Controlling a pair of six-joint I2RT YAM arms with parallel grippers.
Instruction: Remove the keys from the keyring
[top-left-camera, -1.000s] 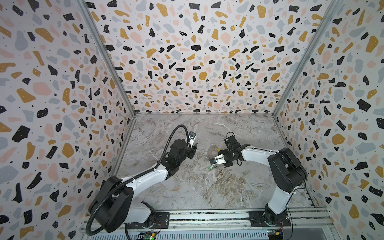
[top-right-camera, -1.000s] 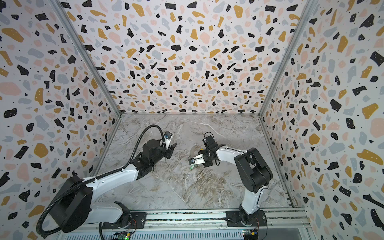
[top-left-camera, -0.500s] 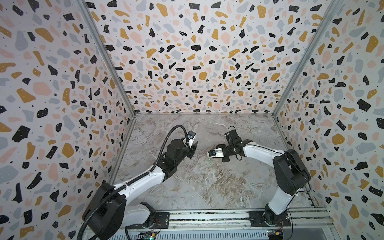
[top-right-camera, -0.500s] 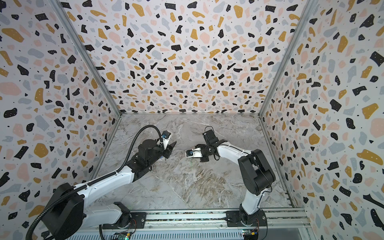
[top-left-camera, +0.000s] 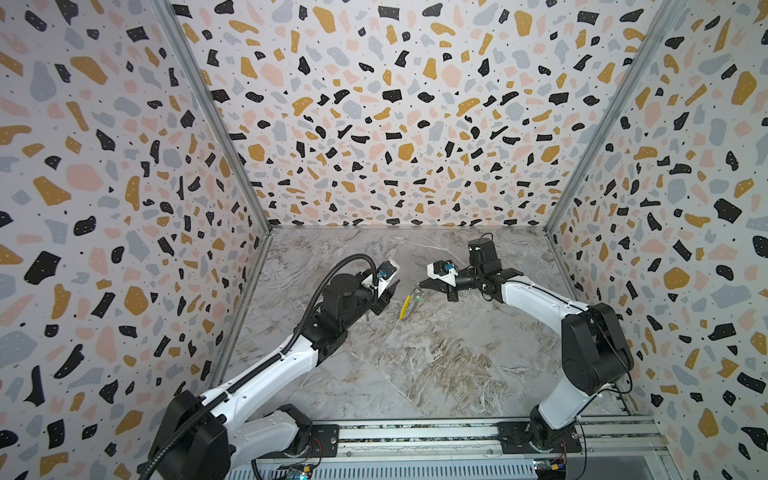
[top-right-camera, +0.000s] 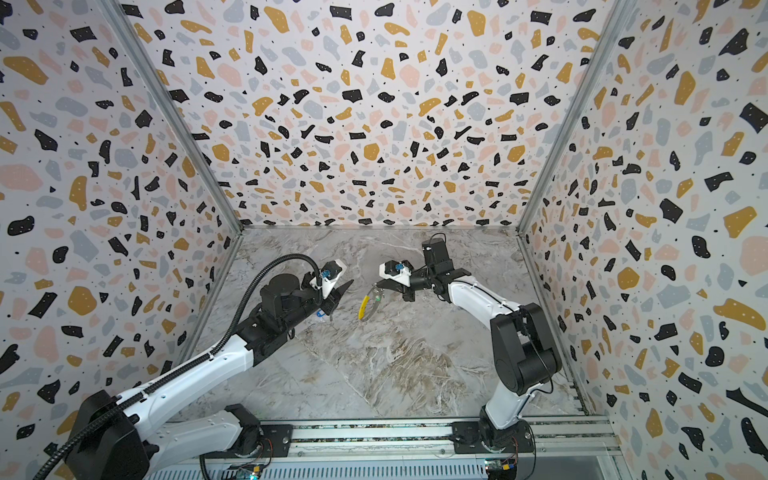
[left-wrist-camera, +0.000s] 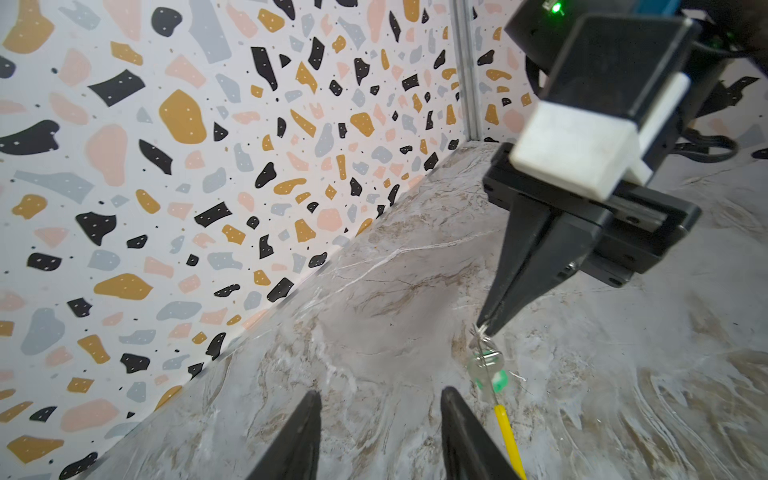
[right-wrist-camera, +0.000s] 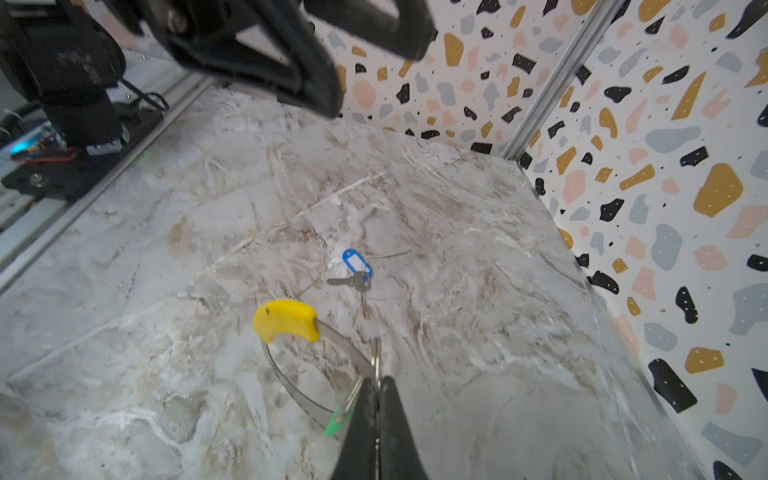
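With the blue-tagged key (right-wrist-camera: 355, 272) already off on the surface (right-wrist-camera: 457, 249), the right tool (right-wrist-camera: 377, 384) clamps the keyring (right-wrist-camera: 286, 320) aloft, so the open, empty left tool (left-wrist-camera: 380, 399) should next draw off the green-tagged key (left-wrist-camera: 486, 372).

Bright, even, diffuse light; faint soft shadows on counter (top-left-camera: 415, 365). Top views bow at edges. Wrist views blurry up close.

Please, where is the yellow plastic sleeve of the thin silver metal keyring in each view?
In both top views: yellow plastic sleeve mid-scene, between the arms.
Left wrist picture: bottom edge, right of centre.
Right wrist picture: left of centre, lower half.
Shared landmark: shut right gripper, from which the keyring hangs.
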